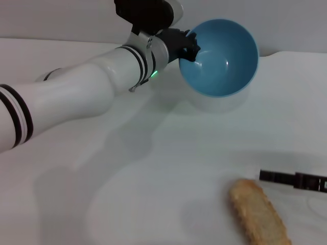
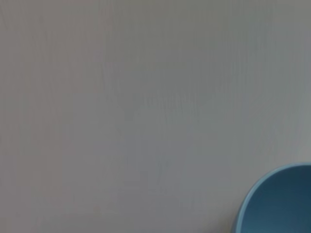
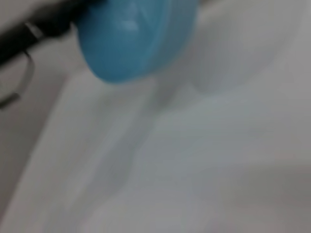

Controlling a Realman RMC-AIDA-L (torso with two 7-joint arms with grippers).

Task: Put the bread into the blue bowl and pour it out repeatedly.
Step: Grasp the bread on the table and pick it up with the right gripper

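My left gripper is shut on the rim of the blue bowl, holding it lifted and tipped so its empty inside faces the head camera, at the far middle of the table. A slice of the bowl's rim shows in the left wrist view, and its outside in the right wrist view. The bread lies flat on the table at the near right, pale tan side up. Only a dark tip of my right gripper shows at the right edge, just beyond the bread and apart from it.
The white table spreads under everything. My left arm reaches across from the near left toward the bowl. The bowl's shadow falls on the table below it.
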